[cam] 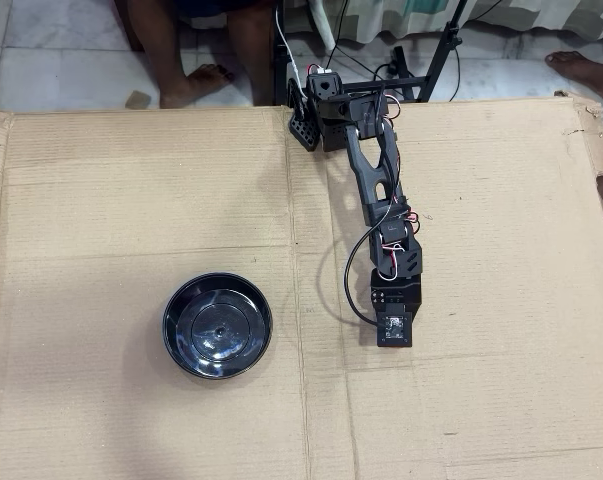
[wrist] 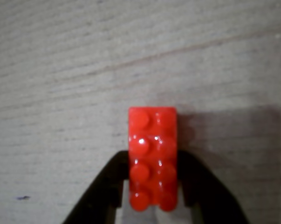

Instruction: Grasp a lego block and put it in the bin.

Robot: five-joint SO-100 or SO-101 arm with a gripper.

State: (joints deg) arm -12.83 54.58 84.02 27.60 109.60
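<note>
Over bare cardboard (wrist: 61, 70), red lego block (wrist: 153, 158) between the clenched claw (wrist: 153, 196) fingers.

Overhead view: open flat cardboard (cam: 131, 200) between arm (cam: 379, 190) and black bowl (cam: 218, 326), nothing standing on it. Bowl sits well apart, left of the arm, rim clear all round, inside looks bare. Cardboard seam runs between them, flat. Wrist view: red brick (wrist: 153, 158) fills the gap between the 2 jaws of the gripper (wrist: 153, 198); bare surface ahead and left.
</note>
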